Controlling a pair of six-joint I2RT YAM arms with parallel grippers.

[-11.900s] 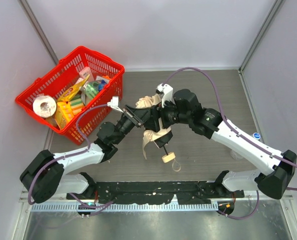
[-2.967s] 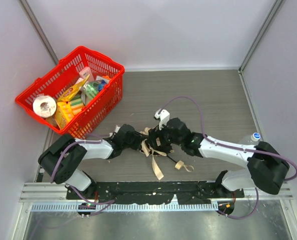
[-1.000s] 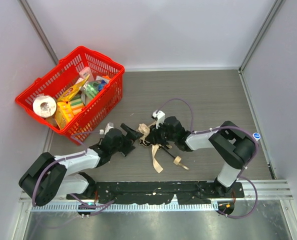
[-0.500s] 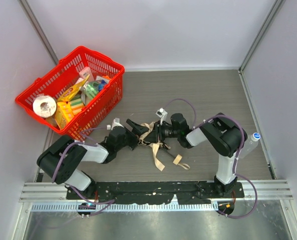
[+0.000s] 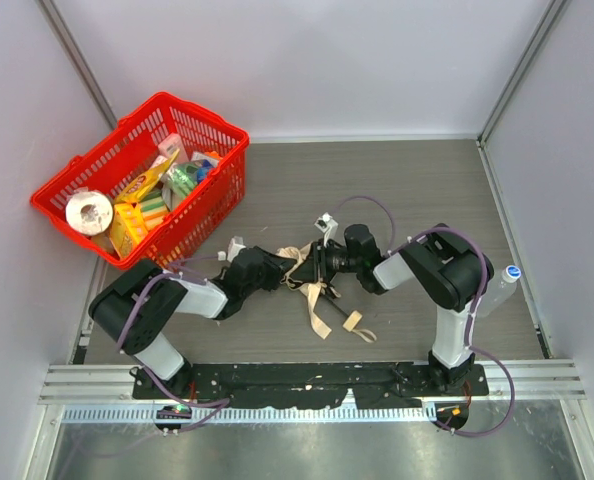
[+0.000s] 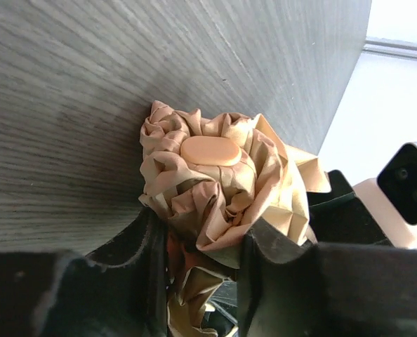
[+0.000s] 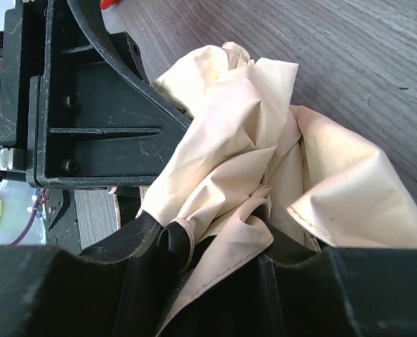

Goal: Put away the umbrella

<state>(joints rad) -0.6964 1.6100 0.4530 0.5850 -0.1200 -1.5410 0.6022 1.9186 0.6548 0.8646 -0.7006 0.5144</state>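
The umbrella (image 5: 305, 272) is pinched between the low, facing left gripper (image 6: 205, 235) and right gripper (image 7: 215, 239).

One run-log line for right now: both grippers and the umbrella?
left gripper: jaws shut on beige fabric folding umbrella | right gripper: jaws shut on same umbrella | umbrella: on grey wood-grain table, outside red plastic basket

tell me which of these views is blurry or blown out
top external: even light, sharp all over. left wrist: umbrella crisp, its own fingers dark and soft, wall top right blown out white. right wrist: umbrella bright, near fingers black and blurred.
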